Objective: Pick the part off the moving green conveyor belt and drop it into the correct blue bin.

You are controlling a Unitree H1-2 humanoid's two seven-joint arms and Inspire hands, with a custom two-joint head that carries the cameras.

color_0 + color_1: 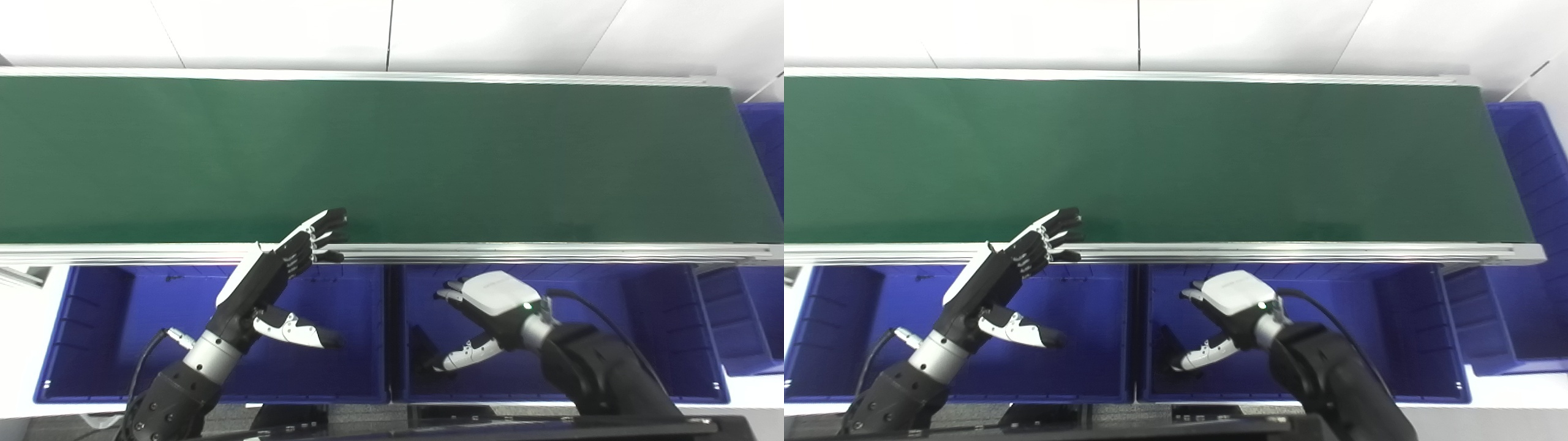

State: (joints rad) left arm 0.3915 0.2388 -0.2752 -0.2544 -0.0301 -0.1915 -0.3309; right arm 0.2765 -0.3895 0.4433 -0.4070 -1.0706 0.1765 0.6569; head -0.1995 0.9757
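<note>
The green conveyor belt (392, 159) runs across the view with no part showing on it. My left hand (278, 272) is open above the left blue bin (92, 318), its fingertips reaching over the belt's front metal rail (551, 251). Over the right blue bin (643, 318) my right hand (490, 300) hovers palm down, fingers close together and holding nothing. A dark shape (421, 344) lies on that bin's floor by its left wall, just under the right thumb. I cannot tell whether it is a part or a shadow.
Another blue bin (762, 131) stands past the belt's right end and to the right of the right bin. A white wall (392, 30) rises behind the belt. Both forearms rise from the bottom edge.
</note>
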